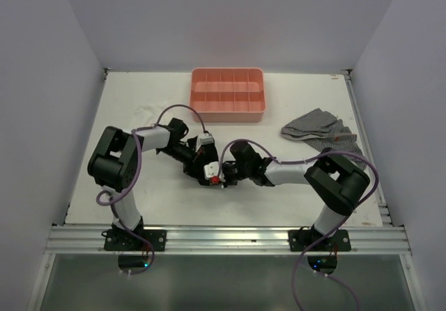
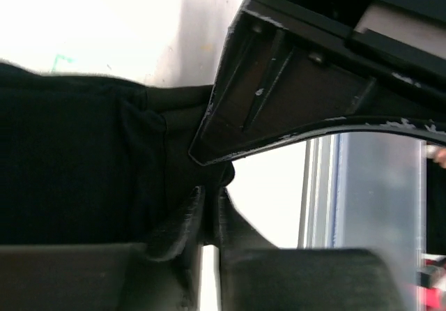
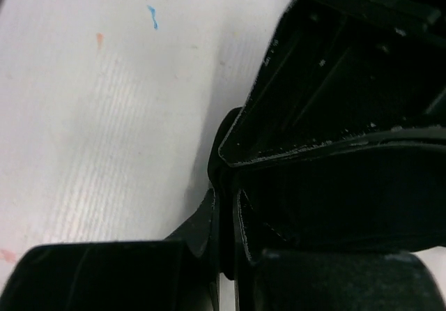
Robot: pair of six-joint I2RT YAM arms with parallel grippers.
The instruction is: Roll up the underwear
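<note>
The underwear (image 2: pixel 70 157) is a plain black fabric garment that fills the left of the left wrist view, bunched toward the fingers. My left gripper (image 2: pixel 209 203) is shut on a fold of it. Just above that fold sits the dark body of the other gripper (image 2: pixel 293 95). In the right wrist view my right gripper (image 3: pixel 226 210) is also shut on a black edge of the underwear (image 3: pixel 334 199). From above, the left gripper (image 1: pixel 203 173) and right gripper (image 1: pixel 221 177) meet tip to tip at the table's middle. They hide most of the garment there.
A pink tray (image 1: pixel 228 95) with dividers stands at the back centre. A grey checked cloth (image 1: pixel 319 131) lies crumpled at the right. A thin white cloth (image 1: pixel 148 111) lies at the left behind the left arm. The table's metal front rail (image 1: pixel 223 238) runs along the near edge.
</note>
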